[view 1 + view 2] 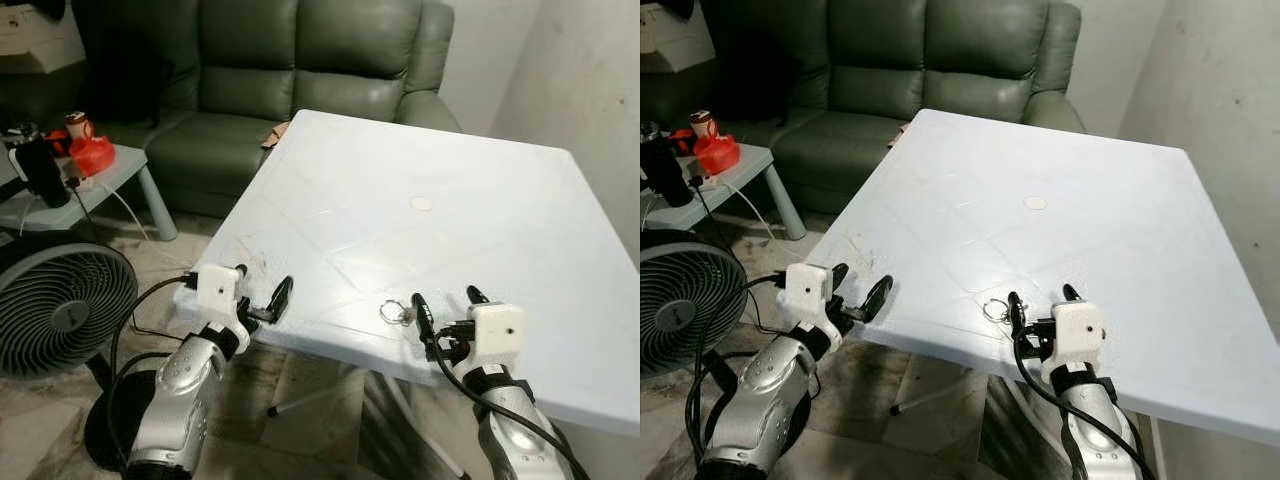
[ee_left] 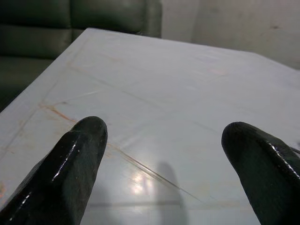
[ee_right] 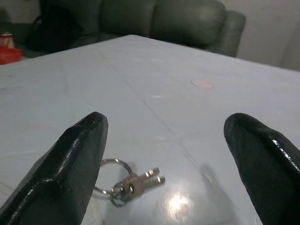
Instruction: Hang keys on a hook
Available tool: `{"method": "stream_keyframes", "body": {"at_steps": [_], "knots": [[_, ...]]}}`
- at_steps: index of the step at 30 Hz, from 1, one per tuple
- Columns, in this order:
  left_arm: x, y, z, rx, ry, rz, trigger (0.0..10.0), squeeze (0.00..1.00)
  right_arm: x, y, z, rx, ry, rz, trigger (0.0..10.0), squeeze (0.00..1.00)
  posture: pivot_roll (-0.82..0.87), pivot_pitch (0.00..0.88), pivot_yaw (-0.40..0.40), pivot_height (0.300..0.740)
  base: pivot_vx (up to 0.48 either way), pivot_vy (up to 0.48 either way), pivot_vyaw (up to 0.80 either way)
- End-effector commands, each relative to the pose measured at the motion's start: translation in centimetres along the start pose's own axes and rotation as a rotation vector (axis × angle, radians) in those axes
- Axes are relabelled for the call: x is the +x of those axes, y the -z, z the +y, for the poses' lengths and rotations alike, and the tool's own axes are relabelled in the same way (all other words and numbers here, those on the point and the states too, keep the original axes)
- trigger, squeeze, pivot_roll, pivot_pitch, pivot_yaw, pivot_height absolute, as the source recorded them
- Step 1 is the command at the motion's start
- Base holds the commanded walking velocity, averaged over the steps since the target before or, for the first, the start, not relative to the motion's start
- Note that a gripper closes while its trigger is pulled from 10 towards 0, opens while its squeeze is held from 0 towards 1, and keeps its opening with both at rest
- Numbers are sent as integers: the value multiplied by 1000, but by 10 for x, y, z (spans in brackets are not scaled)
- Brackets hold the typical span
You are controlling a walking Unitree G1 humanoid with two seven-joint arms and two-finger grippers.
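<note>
On the near edge of the square white plastic table [image 1: 420, 150] lies a small bunch of silver keys on a metal ring [image 1: 393, 312], flat on the surface. The right tool [image 1: 446, 298] rests just beside them, its two black fingers [image 3: 77, 159] spread wide with nothing between; the keys lie close by its left finger, apart from it as far as I can tell. The left tool [image 1: 262, 290] sits at the table's near left corner, fingers likewise wide apart and empty. Behind the table stands a dark green leather sofa [image 1: 290, 70]. A grey floor fan [image 1: 60, 305] stands off to the left, near a low side table [image 1: 110, 170] with a red object [image 1: 92, 152].
</note>
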State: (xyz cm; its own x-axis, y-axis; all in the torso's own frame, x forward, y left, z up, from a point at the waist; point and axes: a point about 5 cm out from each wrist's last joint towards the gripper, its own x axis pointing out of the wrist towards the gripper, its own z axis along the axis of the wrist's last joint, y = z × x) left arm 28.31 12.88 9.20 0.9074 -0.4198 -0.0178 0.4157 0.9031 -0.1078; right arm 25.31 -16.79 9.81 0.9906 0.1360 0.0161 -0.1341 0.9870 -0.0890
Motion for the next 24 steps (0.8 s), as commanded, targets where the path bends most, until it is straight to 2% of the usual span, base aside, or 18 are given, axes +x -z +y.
{"method": "stream_keyframes", "body": {"at_steps": [1, 5, 10, 16, 24], "knots": [[1, -7, -5, 30, 31, -25, 10000, 0, 4, -2, 0, -6, -5, 13, 10000, 0, -3, 0, -19, 740, 0, 0, 0], [-4, -6, -15, 58, 84, -24, 10000, 0, 14, -10, 4, -35, -34, 47, 10000, 0, 5, 0, -28, 740, 0, 0, 0], [-8, -7, -20, 67, 105, -25, 10000, 0, 17, -11, 12, -33, -53, 91, 10000, 0, 14, 0, -37, 740, 0, 0, 0], [-12, -7, -25, 66, 116, -21, 10000, 0, 23, -1, 29, 85, -40, 207, 10000, 0, 20, 0, -42, 740, 0, 0, 0], [-13, -8, -28, 63, 114, -19, 10000, 0, 29, 7, 42, 151, 2, 269, 10000, 0, 24, 17, -43, 740, 0, 0, 0]]}}
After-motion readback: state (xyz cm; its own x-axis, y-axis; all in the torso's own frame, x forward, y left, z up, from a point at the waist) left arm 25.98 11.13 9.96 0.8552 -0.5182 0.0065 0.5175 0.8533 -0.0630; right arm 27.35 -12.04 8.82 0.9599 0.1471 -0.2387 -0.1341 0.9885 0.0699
